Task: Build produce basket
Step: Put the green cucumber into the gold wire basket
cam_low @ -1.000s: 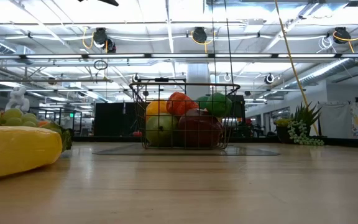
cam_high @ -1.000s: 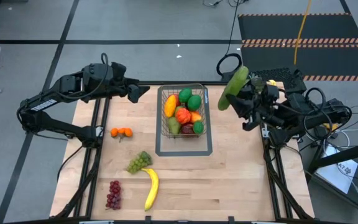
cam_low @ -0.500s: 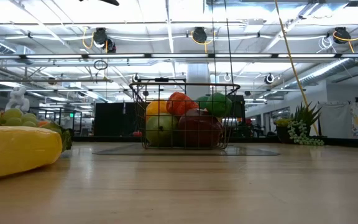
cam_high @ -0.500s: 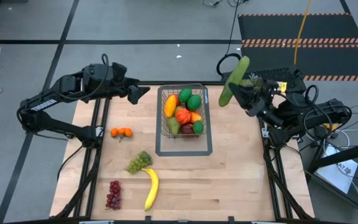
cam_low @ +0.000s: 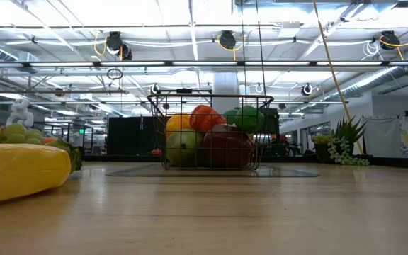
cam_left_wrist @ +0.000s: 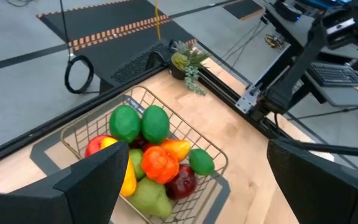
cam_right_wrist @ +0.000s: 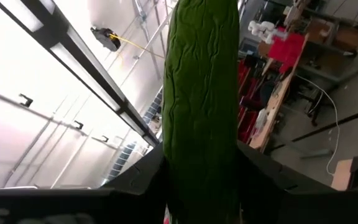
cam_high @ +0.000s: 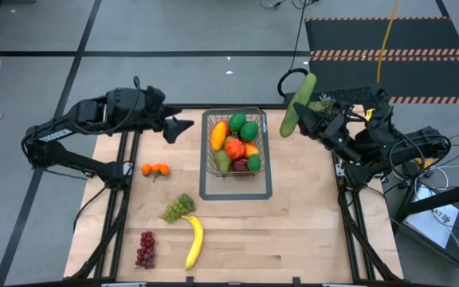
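Basket (cam_high: 235,147) at table (cam_high: 309,215) centre-rear, filled with fruit. Right end effector (cam_high: 303,119) at 3 o'clock of basket, clenched on cucumber (cam_high: 298,104), raised. Left end effector (cam_high: 183,125) at 9 o'clock, fingers spread, empty. Banana (cam_high: 194,241), grapes (cam_high: 178,207) at 7 o'clock.

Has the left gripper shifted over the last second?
Yes. In the high view the left gripper has edged slightly down the picture, no closer to the basket.

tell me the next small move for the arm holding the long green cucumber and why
Probably swing the right gripper toward the grey wire-mesh basket: it is shut on the long green cucumber, held raised beside the basket's right side, not yet above it. The left gripper waits open on the other side.
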Controlling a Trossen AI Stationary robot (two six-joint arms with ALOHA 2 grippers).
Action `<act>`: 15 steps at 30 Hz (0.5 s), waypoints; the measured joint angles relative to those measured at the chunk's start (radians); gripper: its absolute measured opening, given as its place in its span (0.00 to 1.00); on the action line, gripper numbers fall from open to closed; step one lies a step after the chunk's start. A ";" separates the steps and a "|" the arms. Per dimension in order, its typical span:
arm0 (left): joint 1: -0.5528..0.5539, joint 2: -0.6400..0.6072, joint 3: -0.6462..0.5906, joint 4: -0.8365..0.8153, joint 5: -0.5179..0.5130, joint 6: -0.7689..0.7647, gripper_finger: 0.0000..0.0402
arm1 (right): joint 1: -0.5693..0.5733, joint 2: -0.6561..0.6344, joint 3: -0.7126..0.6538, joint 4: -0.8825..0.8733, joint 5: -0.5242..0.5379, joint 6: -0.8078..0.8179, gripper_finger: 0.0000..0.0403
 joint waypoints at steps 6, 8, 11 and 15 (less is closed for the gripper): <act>-0.043 0.011 0.000 0.000 -0.001 0.001 0.95 | 0.000 0.000 0.000 -0.001 -0.002 -0.006 0.36; -0.057 0.013 -0.001 -0.002 -0.001 0.014 0.95 | 0.000 0.005 0.000 -0.003 -0.003 -0.005 0.36; -0.075 0.023 0.000 0.001 -0.001 0.030 0.95 | 0.000 0.015 0.000 -0.008 -0.003 -0.002 0.36; -0.097 0.044 -0.001 -0.001 -0.001 0.035 0.95 | 0.000 0.041 0.000 -0.007 0.071 0.047 0.36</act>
